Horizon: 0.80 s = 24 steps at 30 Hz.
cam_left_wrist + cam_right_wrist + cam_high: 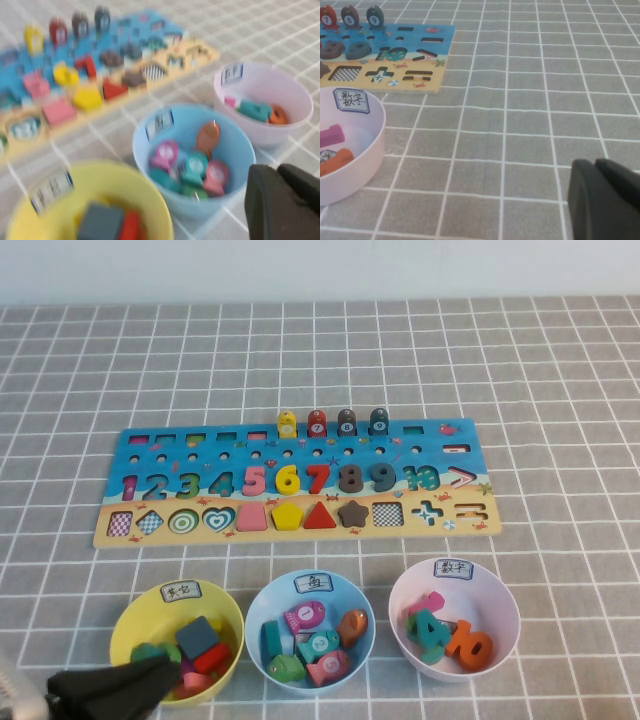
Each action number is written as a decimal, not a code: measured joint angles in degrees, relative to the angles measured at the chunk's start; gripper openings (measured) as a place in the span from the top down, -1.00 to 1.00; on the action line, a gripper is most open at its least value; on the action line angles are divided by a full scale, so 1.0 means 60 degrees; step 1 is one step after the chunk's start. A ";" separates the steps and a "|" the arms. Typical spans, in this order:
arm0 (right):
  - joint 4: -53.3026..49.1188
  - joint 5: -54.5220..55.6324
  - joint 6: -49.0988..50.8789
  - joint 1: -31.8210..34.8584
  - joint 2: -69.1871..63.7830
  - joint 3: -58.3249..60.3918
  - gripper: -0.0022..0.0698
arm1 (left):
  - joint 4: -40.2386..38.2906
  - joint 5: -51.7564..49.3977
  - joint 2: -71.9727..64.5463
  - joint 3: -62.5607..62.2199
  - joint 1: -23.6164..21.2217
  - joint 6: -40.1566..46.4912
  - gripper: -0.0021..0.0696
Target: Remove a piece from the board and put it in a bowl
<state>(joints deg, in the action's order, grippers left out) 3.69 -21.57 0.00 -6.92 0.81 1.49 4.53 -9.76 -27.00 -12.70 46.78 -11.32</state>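
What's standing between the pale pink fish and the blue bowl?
Nothing visible: the pale pink fish already lies inside the blue bowl. The left gripper hangs over the near rim of the yellow bowl. The right gripper is beside the pink bowl, out of the way.

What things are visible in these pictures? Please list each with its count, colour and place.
board: one, blue with a sandy strip, middle of the table.
upright fish pieces: four, yellow, red, brown and dark, along the board's far edge.
yellow bowl: one, near left, holding coloured blocks.
light blue bowl: one, near middle, holding fish pieces.
pale pink fish piece: one, lying in the light blue bowl.
pale pink bowl: one, near right, holding number pieces.
tablecloth: one, grey with white grid.
left gripper: one, black, at the yellow bowl's near edge.
right gripper: one, black, above bare cloth right of the pale pink bowl.
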 joint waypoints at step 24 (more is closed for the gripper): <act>0.0000 0.0000 0.0000 0.0000 0.0000 0.0000 0.99 | -0.1166 0.1626 0.4597 0.2352 -0.7734 0.1778 0.95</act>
<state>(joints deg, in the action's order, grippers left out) 3.69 -21.57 0.00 -6.92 0.81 1.49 -2.47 0.00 0.58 1.41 0.38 -0.66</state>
